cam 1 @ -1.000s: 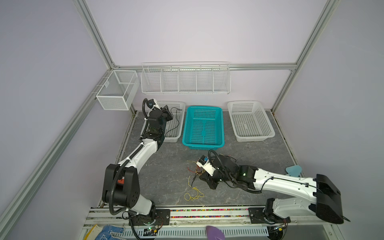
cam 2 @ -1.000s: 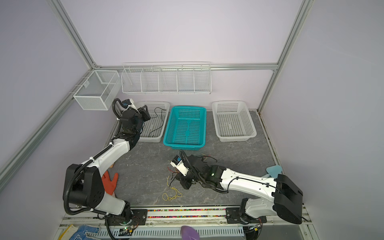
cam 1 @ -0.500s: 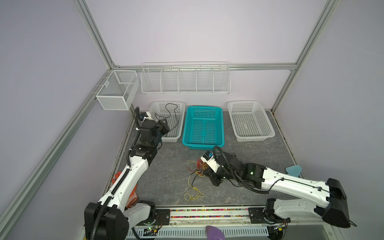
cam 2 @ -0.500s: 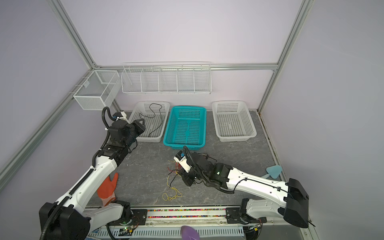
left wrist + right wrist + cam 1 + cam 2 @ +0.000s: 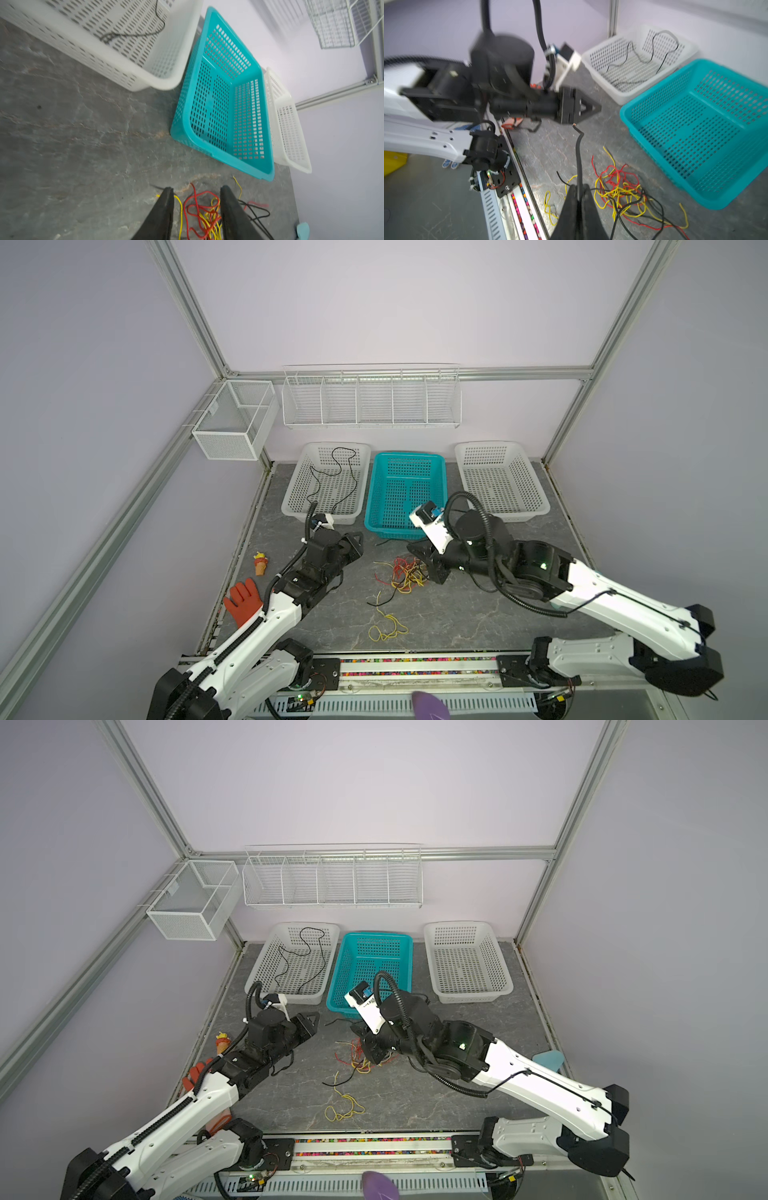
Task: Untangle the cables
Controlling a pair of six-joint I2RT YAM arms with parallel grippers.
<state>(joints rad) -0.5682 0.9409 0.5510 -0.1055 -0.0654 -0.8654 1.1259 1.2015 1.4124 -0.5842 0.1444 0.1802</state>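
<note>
**Right gripper [image 5: 578,187] clamped on one black cable [image 5: 579,149]; left gripper [image 5: 196,188] partly open and empty.**
Within the last second the left arm has drawn back from the white basket [image 5: 295,489], where another black cable [image 5: 133,35] lies. Its gripper now points at the tangled cables [image 5: 405,574]. These rest on the grey table [image 5: 457,614] between both grippers, before the teal basket [image 5: 409,455]: a loose knot of red, yellow and black strands, with a yellow loop [image 5: 388,628] trailing toward the near edge.
</note>
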